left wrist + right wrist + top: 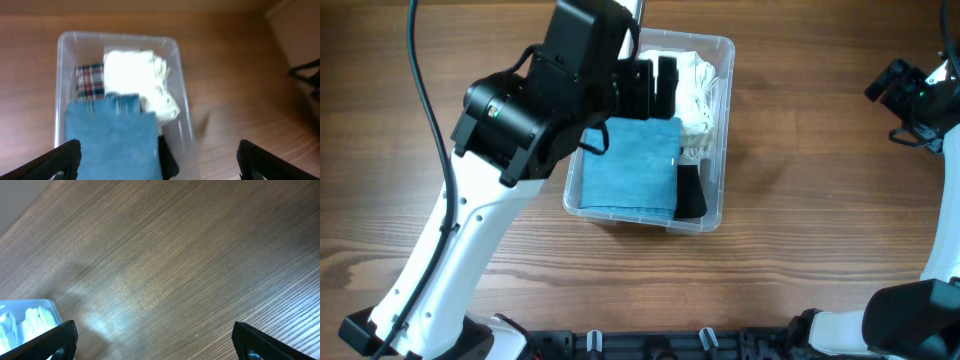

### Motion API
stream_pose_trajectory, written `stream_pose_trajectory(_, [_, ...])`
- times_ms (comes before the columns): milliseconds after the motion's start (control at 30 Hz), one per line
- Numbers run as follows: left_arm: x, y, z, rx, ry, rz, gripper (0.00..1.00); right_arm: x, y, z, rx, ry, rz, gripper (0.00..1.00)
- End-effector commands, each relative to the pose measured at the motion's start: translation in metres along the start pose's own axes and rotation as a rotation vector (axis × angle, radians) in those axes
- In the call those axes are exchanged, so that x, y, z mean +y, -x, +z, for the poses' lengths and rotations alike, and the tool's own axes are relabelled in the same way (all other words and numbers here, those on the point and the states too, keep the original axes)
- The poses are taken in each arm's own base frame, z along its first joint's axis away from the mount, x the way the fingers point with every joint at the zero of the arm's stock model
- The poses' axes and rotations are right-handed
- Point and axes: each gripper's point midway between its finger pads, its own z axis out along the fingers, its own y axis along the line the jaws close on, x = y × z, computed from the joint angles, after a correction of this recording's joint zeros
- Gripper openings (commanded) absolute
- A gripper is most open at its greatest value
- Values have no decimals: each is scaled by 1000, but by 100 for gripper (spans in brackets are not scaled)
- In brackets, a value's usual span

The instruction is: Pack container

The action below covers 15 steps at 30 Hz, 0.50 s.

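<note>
**Left arm poised over the part-packed container, right arm parked aside.**

Overhead: the large clear rectangular plastic container sits mid-desk toward the far edge. A folded blue cloth, crumpled white fabric and a black item lie side by side, likely to save room. The left gripper hangs above its far end. Left wrist: jaws wide, empty; a red plaid cloth fills the container's far-left corner, so little floor is free. Right wrist: the right gripper, jaws wide and empty, hovers over bare wooden desk, leaving the container's right side open.
</note>
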Motion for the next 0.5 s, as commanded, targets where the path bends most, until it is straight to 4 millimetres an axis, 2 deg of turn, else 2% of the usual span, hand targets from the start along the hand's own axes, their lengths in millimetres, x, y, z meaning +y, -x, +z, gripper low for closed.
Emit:
stream_pose_trajectory(0, [8, -10, -6, 35, 32, 11, 100, 0, 4, -1, -10, -1, 11, 100])
stream_pose_trajectory(133, [14, -15, -7, 52, 58, 13, 100, 0, 4, -1, -10, -1, 11, 100])
stream_pose_trajectory(333, [38, -49, -8, 191, 173, 24, 100, 0, 4, -1, -10, -1, 11, 100])
stream_pose_trajectory(467, [46, -47, -2, 173, 211, 107, 100, 0, 4, -1, -10, -1, 10, 100])
